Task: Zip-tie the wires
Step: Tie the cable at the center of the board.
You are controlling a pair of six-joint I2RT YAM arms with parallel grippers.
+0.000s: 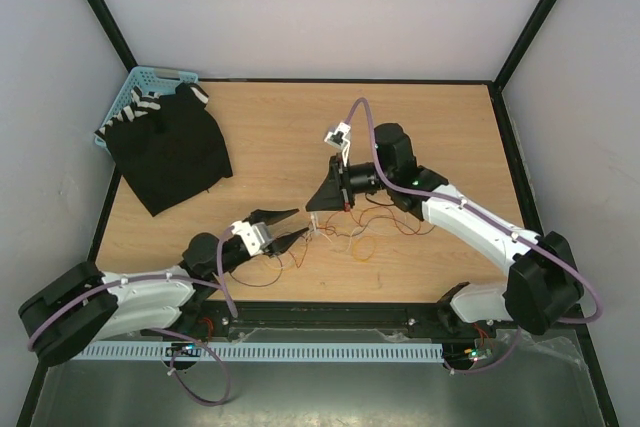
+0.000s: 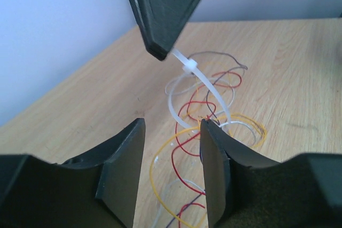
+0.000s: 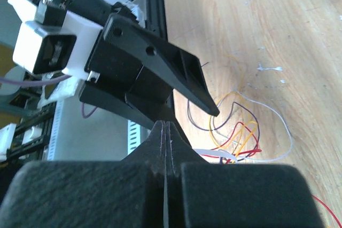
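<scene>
Right end effector (image 2: 160, 52): matte black wedge fingers pressed together, pinching tail of white plastic zip tie (image 2: 190, 68). Tie curls into loose loop with small square head.
Left end effector (image 2: 171, 129): blunt black fingers spread, gripping nothing, loop just beyond gap.
Wires (image 1: 365, 232): hair-thin curly strands in red, yellow, white and dark, tangled on wood-grain counter (image 2: 288, 68) between arms, under tie loop.
Back left: black cloth (image 1: 170, 152) partly covering turquoise lattice basket (image 1: 150, 77).
</scene>
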